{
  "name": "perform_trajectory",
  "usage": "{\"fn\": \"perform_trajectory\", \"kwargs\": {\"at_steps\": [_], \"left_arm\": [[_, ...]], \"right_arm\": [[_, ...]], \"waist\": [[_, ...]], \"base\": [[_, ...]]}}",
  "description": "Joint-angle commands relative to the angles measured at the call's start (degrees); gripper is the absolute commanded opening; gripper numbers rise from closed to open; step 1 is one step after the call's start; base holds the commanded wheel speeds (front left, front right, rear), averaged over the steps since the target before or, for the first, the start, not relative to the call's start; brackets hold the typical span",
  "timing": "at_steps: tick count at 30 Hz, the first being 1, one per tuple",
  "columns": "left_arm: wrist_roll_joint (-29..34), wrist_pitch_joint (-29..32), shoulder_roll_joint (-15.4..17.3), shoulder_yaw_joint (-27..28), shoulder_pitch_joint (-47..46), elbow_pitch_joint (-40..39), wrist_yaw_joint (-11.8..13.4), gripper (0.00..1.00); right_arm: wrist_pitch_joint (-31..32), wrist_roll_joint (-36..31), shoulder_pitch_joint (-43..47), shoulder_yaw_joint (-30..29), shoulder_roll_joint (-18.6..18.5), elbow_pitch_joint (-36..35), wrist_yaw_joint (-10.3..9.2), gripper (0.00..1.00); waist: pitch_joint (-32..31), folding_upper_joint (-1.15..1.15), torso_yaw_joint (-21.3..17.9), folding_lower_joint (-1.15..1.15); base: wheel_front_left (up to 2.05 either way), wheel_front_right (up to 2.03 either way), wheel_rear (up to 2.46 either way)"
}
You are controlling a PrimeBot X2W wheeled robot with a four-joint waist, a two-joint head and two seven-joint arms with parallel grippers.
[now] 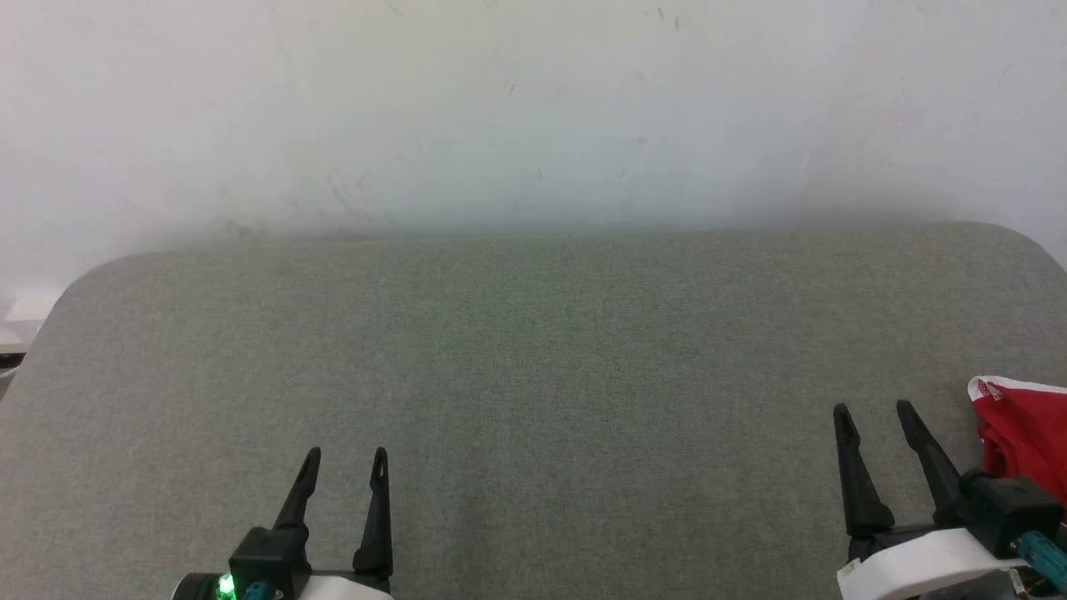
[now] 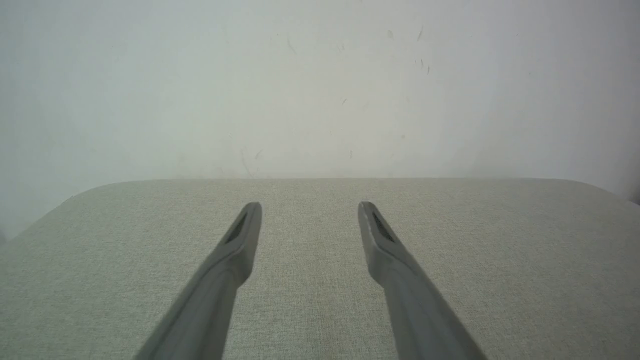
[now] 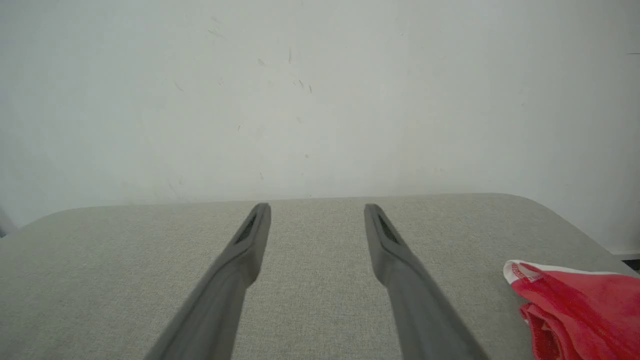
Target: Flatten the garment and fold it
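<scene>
The garment (image 1: 1022, 437) is a bunched heap of bright red cloth with white trim at the right edge of the grey table (image 1: 533, 350); most of it runs out of the picture. In the right wrist view the garment (image 3: 575, 305) lies at the lower right. My right gripper (image 1: 874, 410) stands open just left of it, apart from the cloth, with nothing between its fingers (image 3: 252, 235). At the lower left my left gripper (image 1: 345, 455) is open too, over bare table. Its fingers (image 2: 242, 230) hold nothing.
A white wall (image 1: 533, 108) rises right behind the table's far edge. The table's far corners are rounded. At the far left edge, past the table, a pale object (image 1: 21, 321) shows partly.
</scene>
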Motion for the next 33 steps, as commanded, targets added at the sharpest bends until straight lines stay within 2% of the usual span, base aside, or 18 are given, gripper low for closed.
{"fn": "perform_trajectory", "kwargs": {"at_steps": [1, 14, 15, 33], "left_arm": [[0.6, -0.3, -0.1, 0.2, 0.6, 0.1, 0.4, 1.0], [0.4, -0.3, -0.1, 0.2, 0.2, -0.6, 0.4, 1.0], [0.1, 0.0, 0.0, 0.0, 0.1, -0.4, 0.3, 0.0], [0.4, 1.7, 0.0, 0.3, -0.6, -0.9, 0.3, 0.0]], "right_arm": [[-0.4, -0.1, 0.3, -0.1, 0.3, 0.0, -0.12, 1.0], [-0.4, -0.3, 0.1, 0.3, 0.6, 0.0, -0.12, 1.0], [0.0, 0.0, 0.0, 0.3, 0.3, 0.0, 0.0, 0.0], [1.4, -1.0, -0.6, 0.5, 0.3, -0.2, -0.01, 0.0]], "waist": [[0.0, -0.01, 0.1, 0.0], [0.9, -0.01, 0.0, 0.0], [0.9, -0.01, 0.1, 0.01], [1.2, -0.01, 0.1, 0.01]], "base": [[0.0, 0.0, 0.0], [0.0, 0.0, 0.0], [0.0, 0.0, 0.0], [0.0, 0.0, 0.0]]}}
